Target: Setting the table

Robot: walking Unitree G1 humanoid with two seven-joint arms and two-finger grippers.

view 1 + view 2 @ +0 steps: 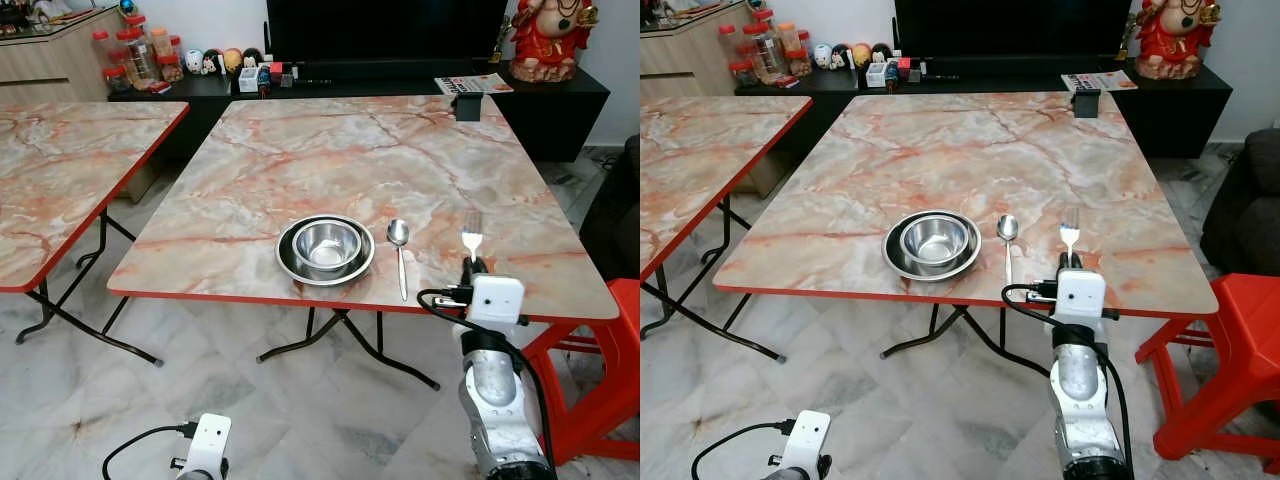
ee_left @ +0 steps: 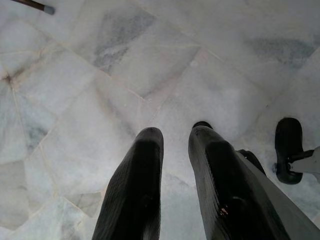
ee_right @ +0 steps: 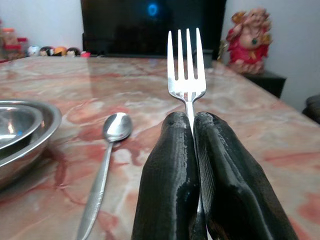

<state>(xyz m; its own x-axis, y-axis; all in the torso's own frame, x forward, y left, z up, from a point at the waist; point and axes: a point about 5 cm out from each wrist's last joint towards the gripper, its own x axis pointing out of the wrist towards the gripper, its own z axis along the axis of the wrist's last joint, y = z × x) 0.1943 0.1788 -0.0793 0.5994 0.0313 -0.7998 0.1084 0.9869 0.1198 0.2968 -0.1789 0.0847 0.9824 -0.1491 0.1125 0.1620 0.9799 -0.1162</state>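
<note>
My right gripper (image 3: 192, 125) is shut on a silver fork (image 3: 186, 65), tines pointing away from me, held just above the marble table (image 1: 330, 150) near its front edge. In the left eye view the fork (image 1: 472, 237) sits to the right of a spoon (image 1: 399, 250) that lies flat on the table. Left of the spoon stands a steel bowl (image 1: 325, 245) inside a steel plate (image 1: 288, 262). My left gripper (image 2: 175, 145) hangs low over the floor, fingers slightly apart and holding nothing.
A second marble table (image 1: 60, 170) stands to the left. A red plastic stool (image 1: 1230, 350) is at the right by the table's corner. A dark TV cabinet (image 1: 380, 75) with jars and a red statue (image 1: 545, 35) lines the back.
</note>
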